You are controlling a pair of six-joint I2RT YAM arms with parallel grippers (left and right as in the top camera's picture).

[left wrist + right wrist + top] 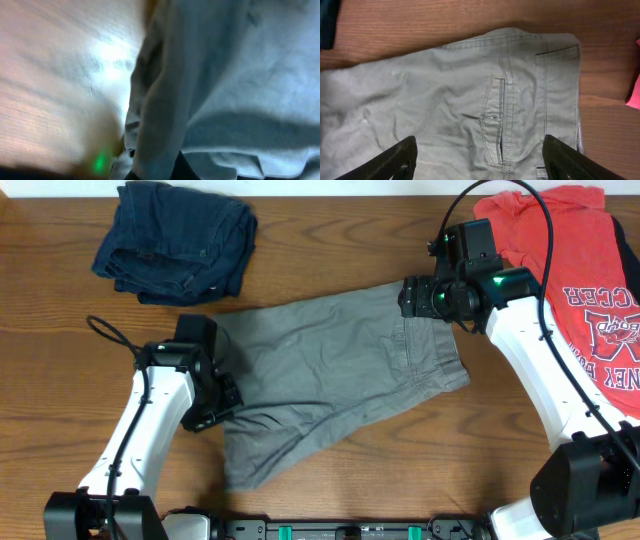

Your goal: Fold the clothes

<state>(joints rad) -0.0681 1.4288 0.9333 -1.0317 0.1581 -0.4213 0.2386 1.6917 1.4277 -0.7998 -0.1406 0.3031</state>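
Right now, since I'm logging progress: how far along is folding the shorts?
Done: nothing folded; the shorts lie spread flat. In hand: the left gripper, fingers shut, apparently pinches the leg edge; the right gripper, fingers open, hovers over the waistband. Left: every fold.

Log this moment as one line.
left gripper: shut on shorts, leg end | right gripper: open over waistband | shorts: spread flat, unfolded | navy garment: top left | red T-shirt: top right
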